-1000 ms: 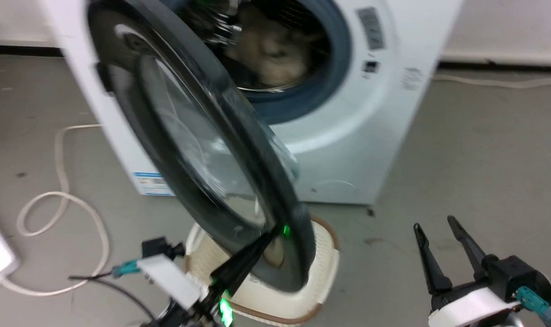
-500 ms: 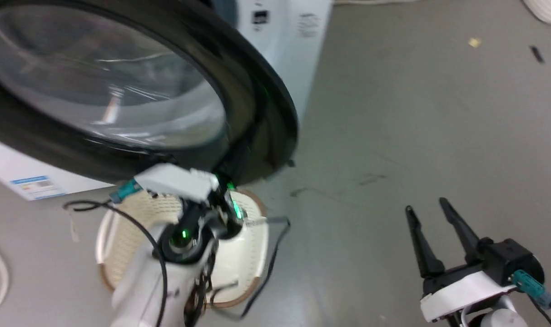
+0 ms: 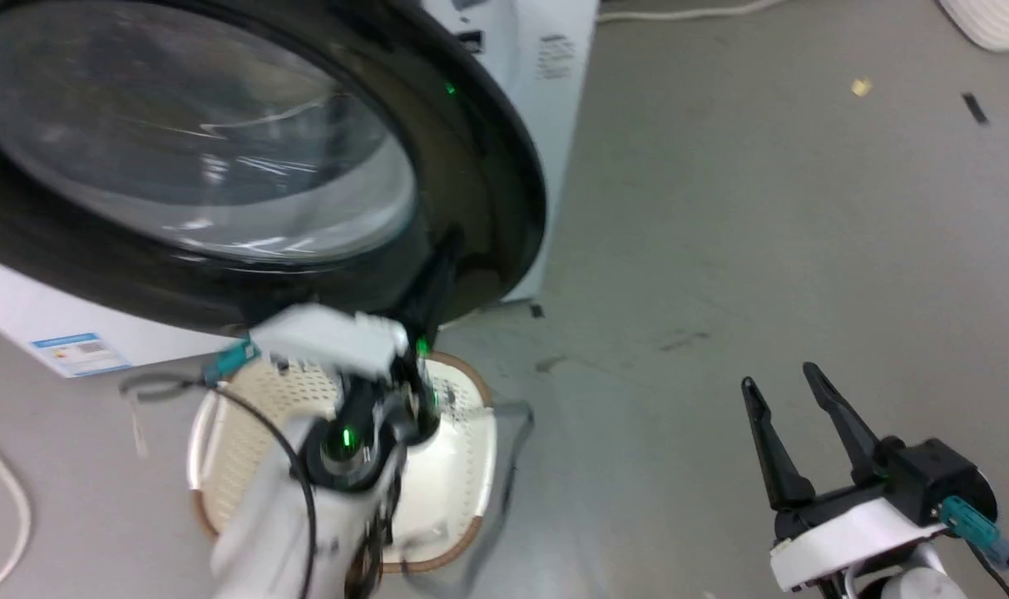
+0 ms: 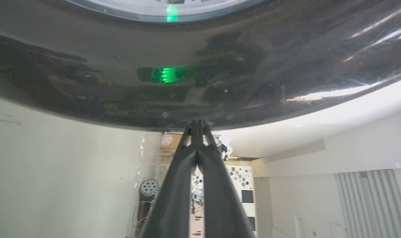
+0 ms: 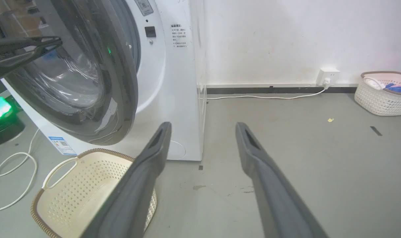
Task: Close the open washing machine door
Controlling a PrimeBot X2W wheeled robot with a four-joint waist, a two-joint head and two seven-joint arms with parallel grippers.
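Observation:
The washing machine door (image 3: 221, 166), black-rimmed with a bulging glass window, spreads over the upper left of the head view. In the right wrist view the washing machine door (image 5: 71, 76) stands at a small angle off the front of the white washing machine (image 5: 177, 86). My left gripper (image 3: 447, 245) is shut, empty, with its tips against the door's black rim. In the left wrist view the left gripper (image 4: 197, 123) touches the glossy washing machine door (image 4: 220, 66). My right gripper (image 3: 791, 387) hangs open over the floor at the lower right, away from the door; the right gripper (image 5: 203, 129) holds nothing.
A cream perforated laundry basket (image 3: 246, 433) sits on the floor under the door and my left arm. A second basket (image 5: 382, 96) with clothes stands by the wall at right. A white cable (image 5: 263, 97) runs to a wall socket (image 5: 327, 76). Another cable (image 5: 8, 172) loops at left.
The door has swung from wide open to near the machine's front, with my shut left gripper against its rim. The head camera has shifted. The right gripper has stayed open.

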